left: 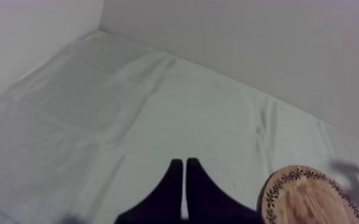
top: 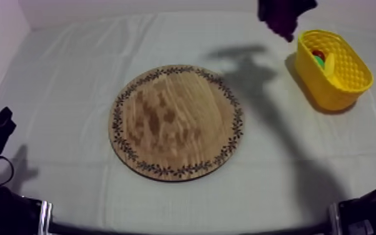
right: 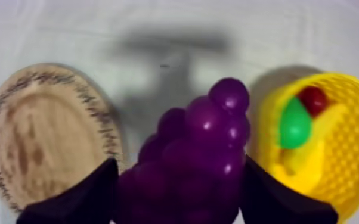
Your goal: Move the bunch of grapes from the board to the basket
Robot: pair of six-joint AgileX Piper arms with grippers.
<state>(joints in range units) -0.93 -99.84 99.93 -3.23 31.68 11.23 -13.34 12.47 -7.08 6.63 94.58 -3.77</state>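
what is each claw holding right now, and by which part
Right claw is shut on the bunch of grapes, one finger on each side of it. Left claw holds nothing.

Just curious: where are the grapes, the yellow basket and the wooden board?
bunch of grapes [right: 200, 149], right wrist view, middle berries.
yellow basket [top: 318, 84], top view, near wall.
wooden board [top: 176, 122], top view, bare centre.

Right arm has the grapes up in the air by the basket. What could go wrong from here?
1. The bunch of grapes in the right gripper hangs beside the yellow basket, not over it; released here, it would likely land on the cloth.
2. The basket holds a pear, a small red fruit and a banana, so the grapes may sit high and roll out.
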